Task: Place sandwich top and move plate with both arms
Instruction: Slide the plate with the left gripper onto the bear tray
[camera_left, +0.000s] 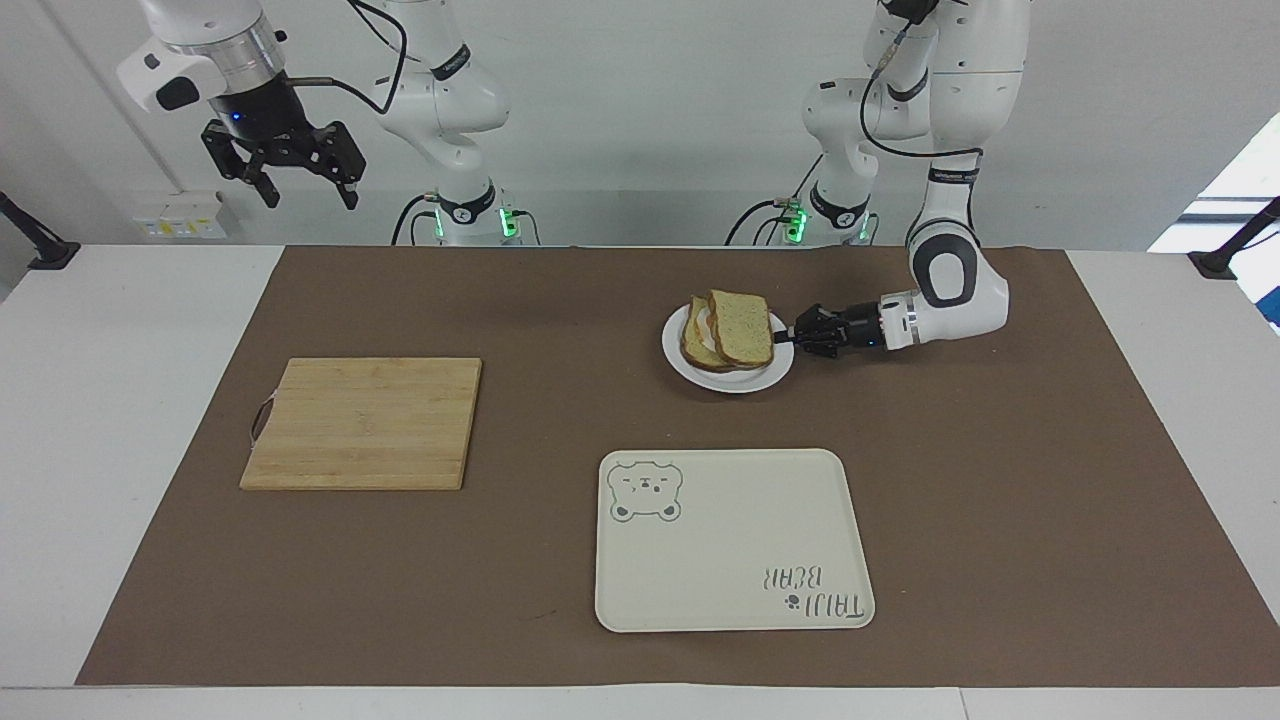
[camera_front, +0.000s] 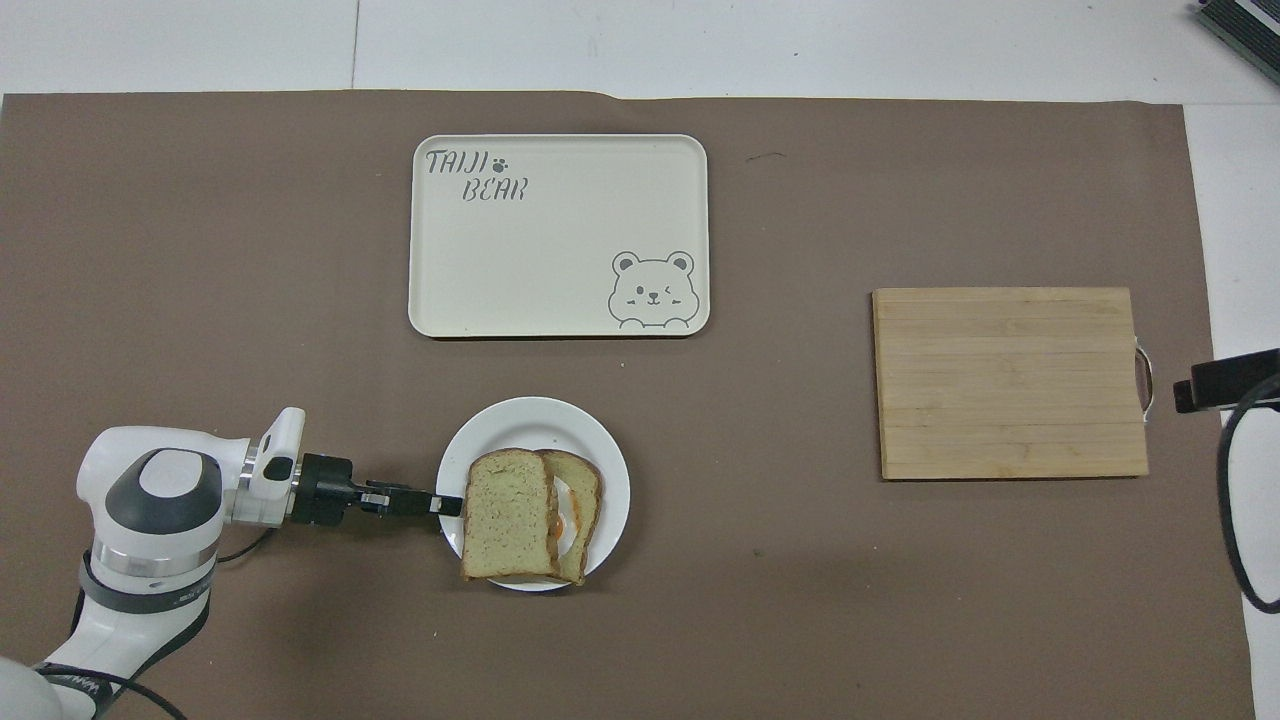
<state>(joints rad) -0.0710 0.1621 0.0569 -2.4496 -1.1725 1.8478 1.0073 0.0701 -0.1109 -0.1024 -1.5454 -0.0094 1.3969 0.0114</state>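
Plate (camera_left: 740, 380) carries sandwich top (camera_left: 743, 329) leaning on egg slice (camera_left: 703, 345).

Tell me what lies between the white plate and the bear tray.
Nothing: in the overhead view, only bare brown mat separates the plate from the bear tray. The facing view shows the same empty strip.
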